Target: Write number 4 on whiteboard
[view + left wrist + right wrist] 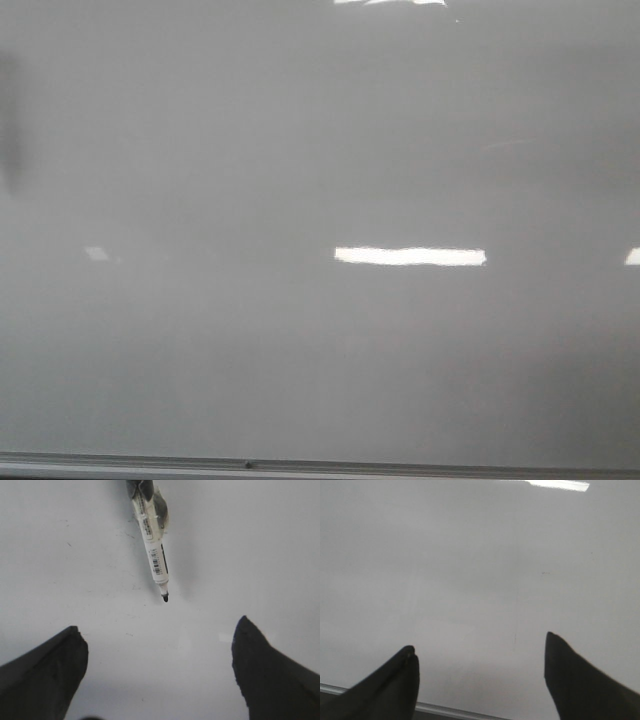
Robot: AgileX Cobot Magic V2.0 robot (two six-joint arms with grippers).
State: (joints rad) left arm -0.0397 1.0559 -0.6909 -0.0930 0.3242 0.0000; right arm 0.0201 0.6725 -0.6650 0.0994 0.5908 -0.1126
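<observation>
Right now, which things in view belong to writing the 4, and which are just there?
For the job:
whiteboard, blank so far, no 4 in view
marker, uncapped, tip toward the board, not between either claw's fingers
left claw, open, empty
right claw, open, empty

Just there:
light glare on the board
grey edge strip along the board's bottom

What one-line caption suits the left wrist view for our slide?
Open left tool facing the unmarked whiteboard, an uncapped black-tipped marker lying ahead, not gripped.
</observation>
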